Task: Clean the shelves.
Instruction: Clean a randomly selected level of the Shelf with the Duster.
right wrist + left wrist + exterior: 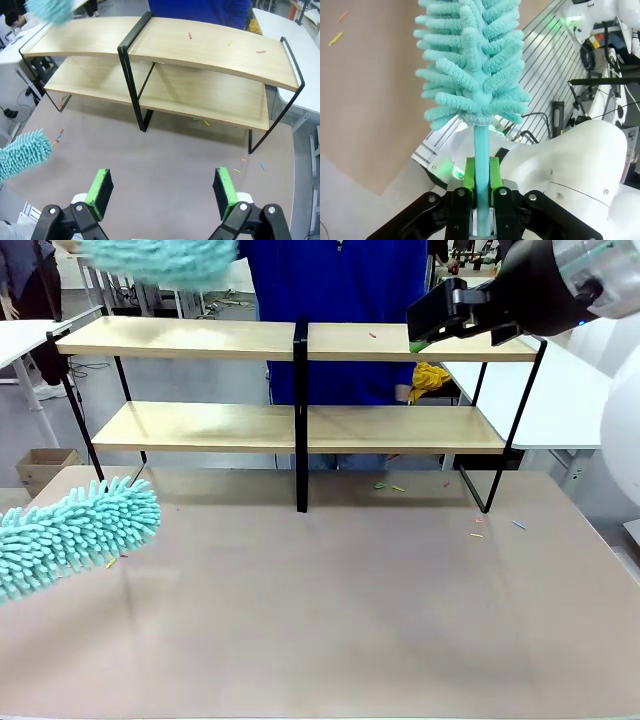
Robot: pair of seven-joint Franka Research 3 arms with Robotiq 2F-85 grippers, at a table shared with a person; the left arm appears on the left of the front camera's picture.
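Left jaws clamp a teal duster (472, 65) by its handle. Right jaws (green-padded) gape empty before the shelves (210, 55).

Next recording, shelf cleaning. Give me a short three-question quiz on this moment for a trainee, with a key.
1. True or false: the right gripper is shut on a cloth.
2. What does the left gripper clamp? A) the handle of a turquoise duster B) a sponge C) nothing
3. Fill in: small coloured scraps lie on the ___ board of the shelves.
Key: 1 false, it is open and empty; 2 A; 3 top.
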